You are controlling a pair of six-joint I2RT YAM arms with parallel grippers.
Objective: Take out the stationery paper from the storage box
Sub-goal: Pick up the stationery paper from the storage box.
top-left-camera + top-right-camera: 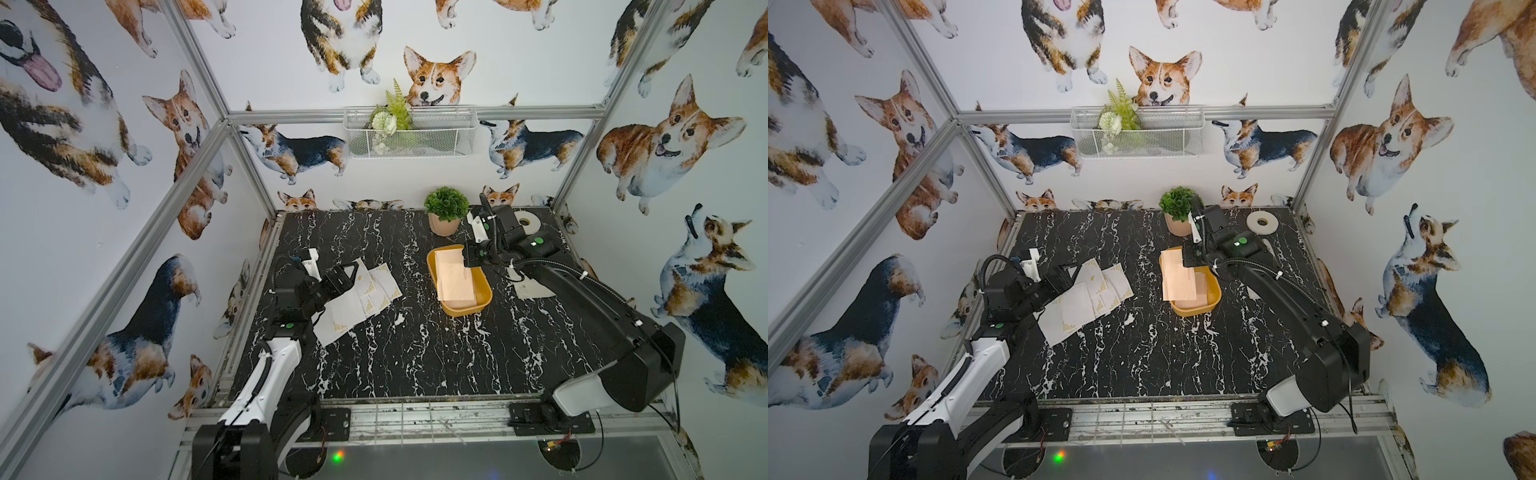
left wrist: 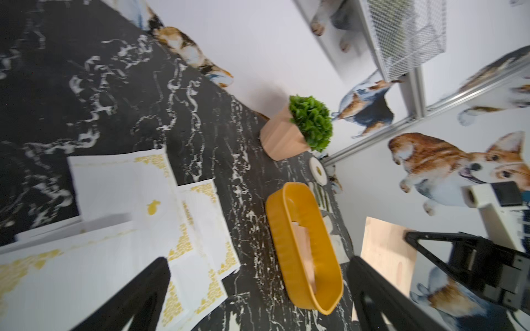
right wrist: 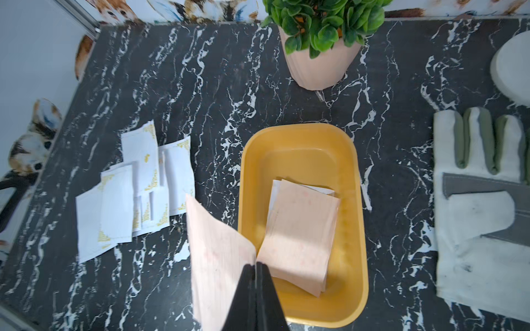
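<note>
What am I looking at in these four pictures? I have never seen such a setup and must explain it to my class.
These are two robot arms at a black marbled table. Two pictures look down on the whole scene from above; the other two come from a small camera on each arm's wrist. The right gripper, a two-finger pincer, is shut on a peach sheet of stationery paper, raised over the yellow storage box. More peach sheets lie in the box. The left gripper is open and holds nothing, near white sheets with gold corners spread on the table. Also there: a potted plant, a glove, a tape roll, and a wire basket on the back wall.
</note>
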